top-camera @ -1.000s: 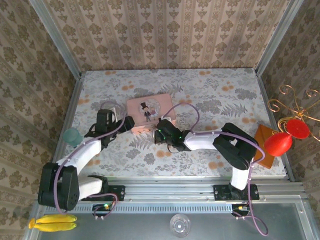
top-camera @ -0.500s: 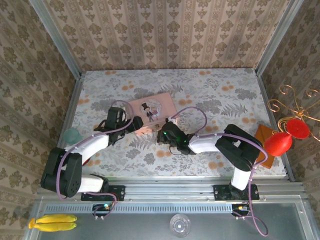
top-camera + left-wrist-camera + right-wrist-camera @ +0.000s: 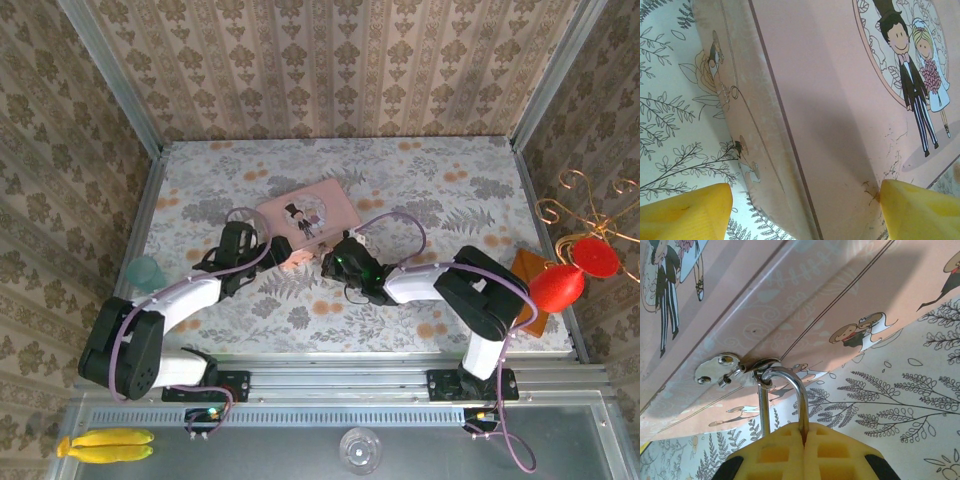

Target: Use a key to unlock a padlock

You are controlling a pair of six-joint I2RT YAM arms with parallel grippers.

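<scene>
- I read the tin [image 3: 308, 213] as pale pink, with a cartoon bride and groom on the lid.
- Padlock shackle [image 3: 801, 405]: bright silver.
- Finger pads [image 3: 685, 212]: yellow.
- Table cover [image 3: 450, 190]: white, grey leaves, orange blooms.
- Walls [image 3: 330, 60]: beige damask stripes.

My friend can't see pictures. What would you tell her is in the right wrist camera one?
The yellow right end effector is pinched shut on the thin silver shackle of the padlock, which hooks through a small metal hasp on a pink cartoon tin. A leafy-patterned table lies beneath.

The padlock [image 3: 801, 397] has its silver shackle looped through the hasp [image 3: 722, 367].
</scene>
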